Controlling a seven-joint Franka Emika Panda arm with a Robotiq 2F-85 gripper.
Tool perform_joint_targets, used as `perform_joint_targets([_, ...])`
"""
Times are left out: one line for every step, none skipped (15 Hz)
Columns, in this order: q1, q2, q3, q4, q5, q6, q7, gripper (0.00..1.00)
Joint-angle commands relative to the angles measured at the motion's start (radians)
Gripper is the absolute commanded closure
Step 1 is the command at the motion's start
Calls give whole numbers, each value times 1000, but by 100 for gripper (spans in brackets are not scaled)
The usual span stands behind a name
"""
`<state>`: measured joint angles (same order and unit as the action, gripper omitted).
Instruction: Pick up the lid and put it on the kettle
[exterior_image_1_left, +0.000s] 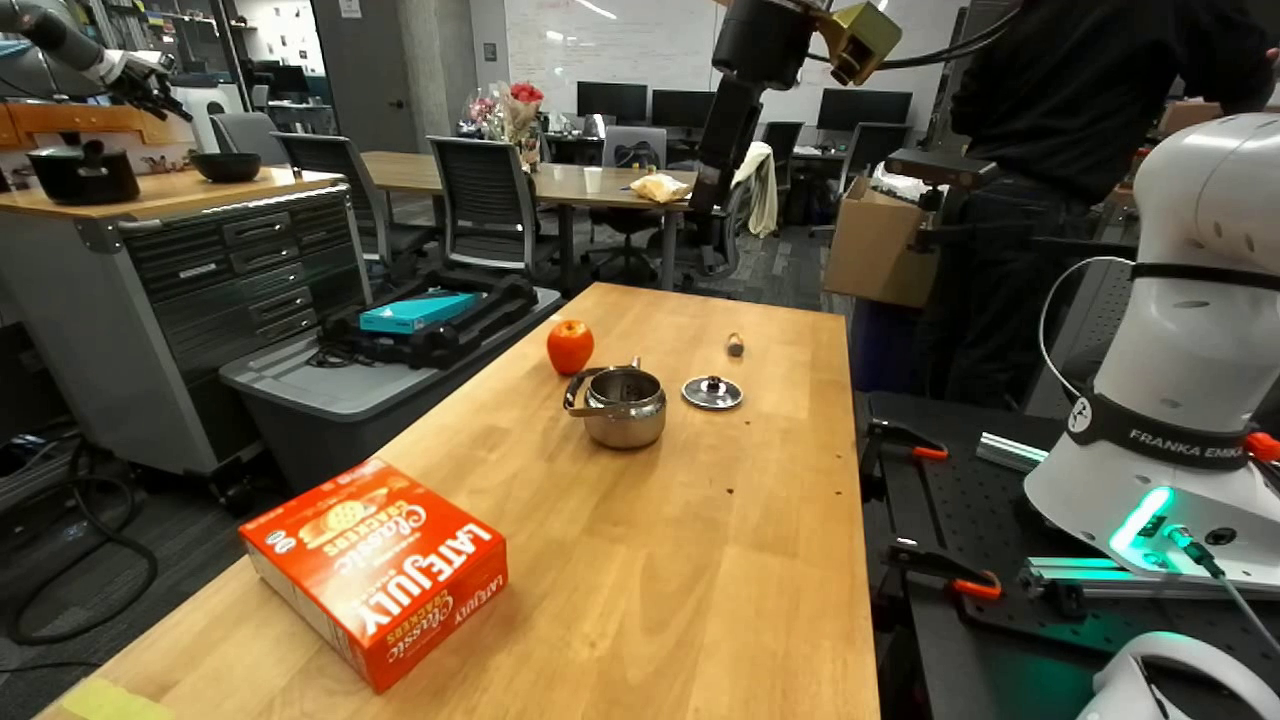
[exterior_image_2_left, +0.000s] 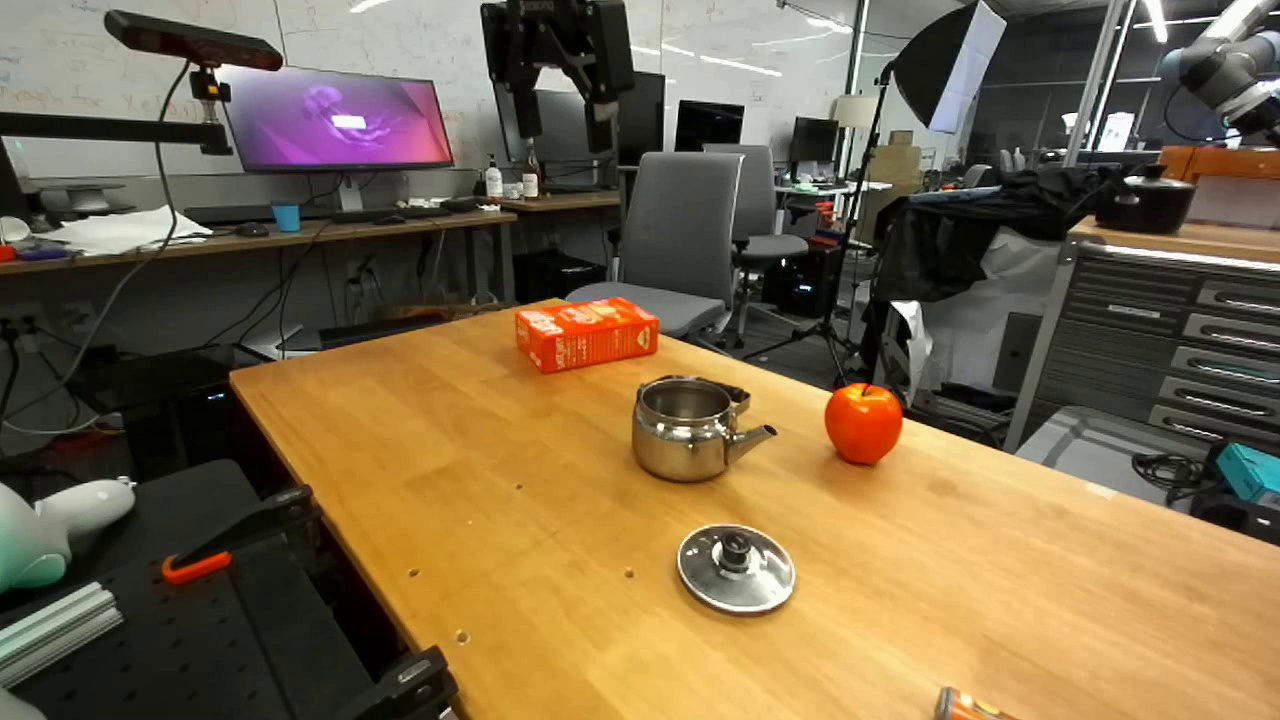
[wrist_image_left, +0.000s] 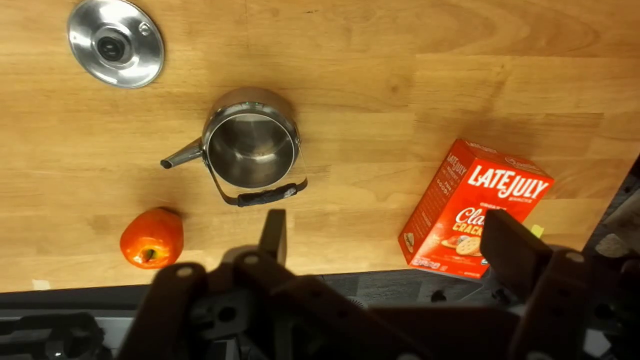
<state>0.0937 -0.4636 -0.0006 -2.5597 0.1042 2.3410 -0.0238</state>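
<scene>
The round silvery metal lid (exterior_image_2_left: 737, 573), topped by a dark knob (exterior_image_2_left: 735, 551), lies flat on the light-brown wooden counter (exterior_image_2_left: 560, 560); in an exterior view it is nearer and slightly right of the squat shiny silver metal kettle (exterior_image_2_left: 683, 442), and apart from it. The kettle stands upright, uncovered. Current step, in my judgement: reaching for the lid. Recommended: centre over the knob, descend straight, pinch it squarely, lift level. The black two-fingered hand (exterior_image_2_left: 565, 132) hangs well above the counter, fingers (wrist_image_left: 507, 247) spread wide, holding and touching nothing.
</scene>
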Motion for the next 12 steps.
perform_joint_targets([-8,0,7,2,4,-3,-3,0])
perform_joint_targets([-8,0,7,2,4,-3,-3,0])
perform_joint_targets([-8,0,7,2,4,-3,-3,0])
perform_joint_targets([-9,2,8,4,2,-8,-3,0])
perform_joint_targets([-14,8,12,8,-6,-16,7,0])
perform_joint_targets([-19,11,14,8,-13,-19,11,0])
perform_joint_targets([-29,16,21,12,-30,-26,29,0])
perform_joint_targets([-38,20,25,15,-44,-29,39,0])
perform_joint_targets([-51,26,32,22,-67,-32,57,0])
perform_joint_targets([-59,31,34,25,-83,-35,68,0])
perform_joint_targets([-71,38,37,32,-104,-42,86,0])
perform_joint_targets([-81,44,39,39,-119,-50,100,0])
